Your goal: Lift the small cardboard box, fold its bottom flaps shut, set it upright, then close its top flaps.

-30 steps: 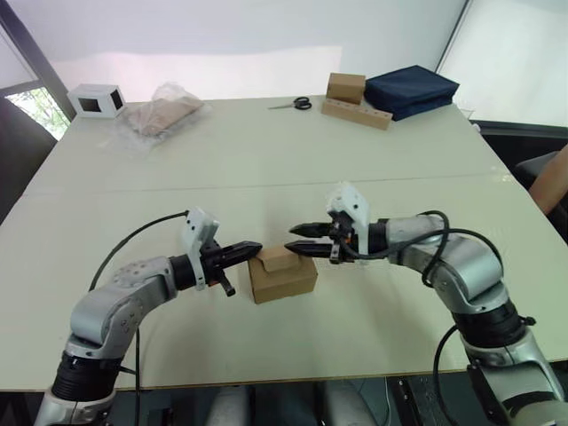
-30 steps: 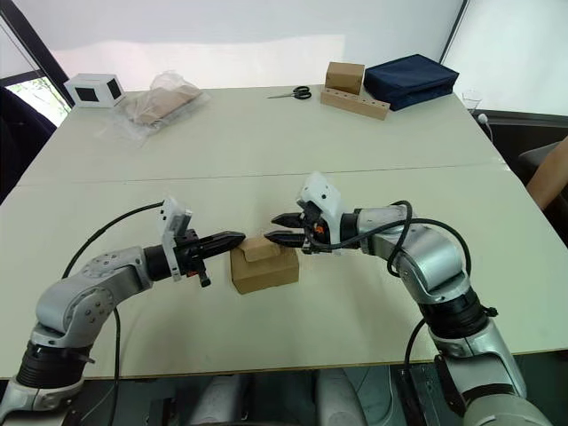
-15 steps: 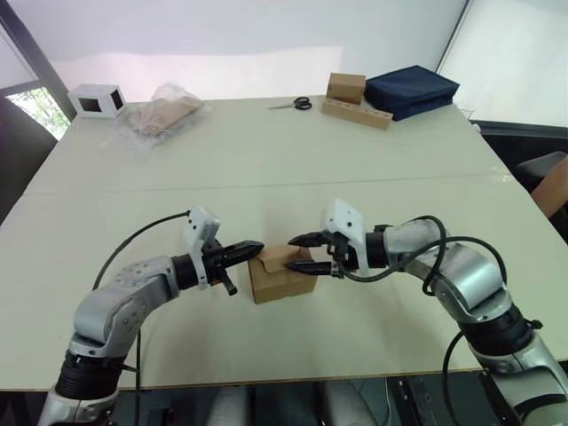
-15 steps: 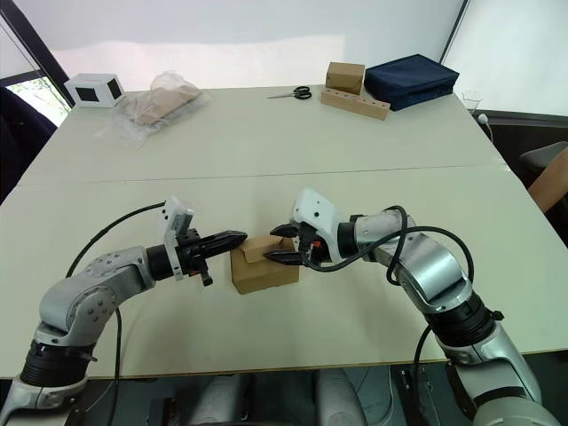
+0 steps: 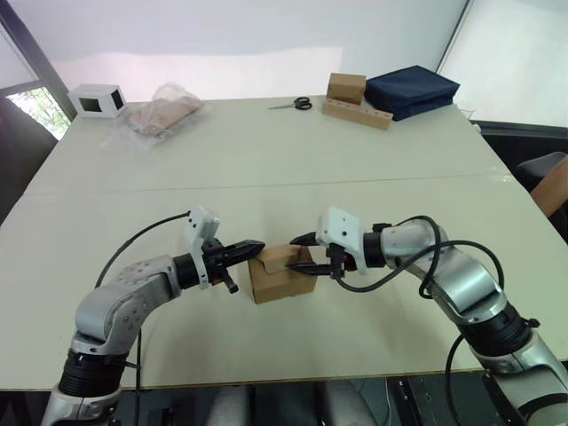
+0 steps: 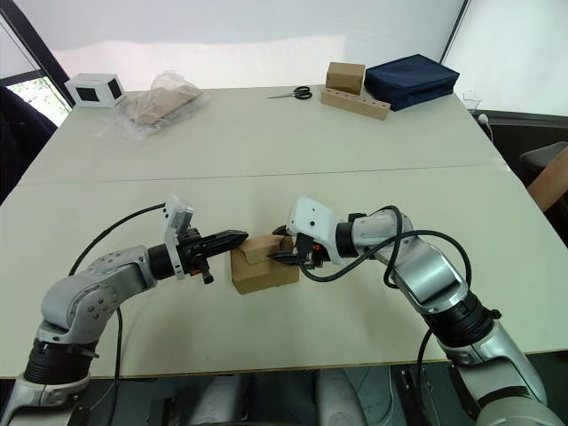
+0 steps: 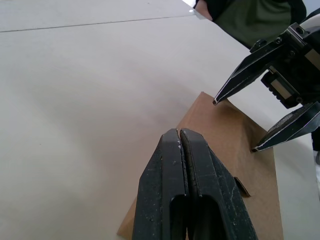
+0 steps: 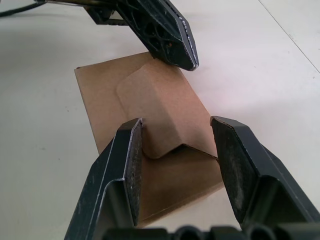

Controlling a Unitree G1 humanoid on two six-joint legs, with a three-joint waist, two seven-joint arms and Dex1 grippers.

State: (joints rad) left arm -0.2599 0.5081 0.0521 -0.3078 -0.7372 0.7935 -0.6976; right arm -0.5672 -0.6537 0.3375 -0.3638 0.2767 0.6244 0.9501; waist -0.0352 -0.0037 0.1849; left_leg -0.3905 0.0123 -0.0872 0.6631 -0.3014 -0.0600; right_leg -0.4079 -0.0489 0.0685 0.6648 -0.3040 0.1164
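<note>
The small cardboard box (image 5: 282, 277) rests on the table near its front edge, between both arms. One of the top flaps (image 8: 160, 105) stands slightly raised along its upper face. My right gripper (image 5: 294, 254) is open, one finger on each side of that raised flap, close to the cardboard. My left gripper (image 5: 257, 246) is shut, and its tip sits at the box's upper left edge. The left wrist view shows the shut fingers (image 7: 179, 150) over the box (image 7: 225, 150), with the right gripper (image 7: 235, 125) open beyond. The bottom flaps are hidden under the box.
At the back of the table (image 5: 266, 169) lie a white box with dark windows (image 5: 96, 99), a plastic bag (image 5: 164, 111), scissors (image 5: 293, 104), a brown box on a long cardboard strip (image 5: 351, 96) and a navy bag (image 5: 410, 89). A person's arm (image 5: 552, 186) shows at the right edge.
My right gripper has come down and leftward from just above the box, and its open fingers now straddle the raised flap. The left gripper has barely moved.
</note>
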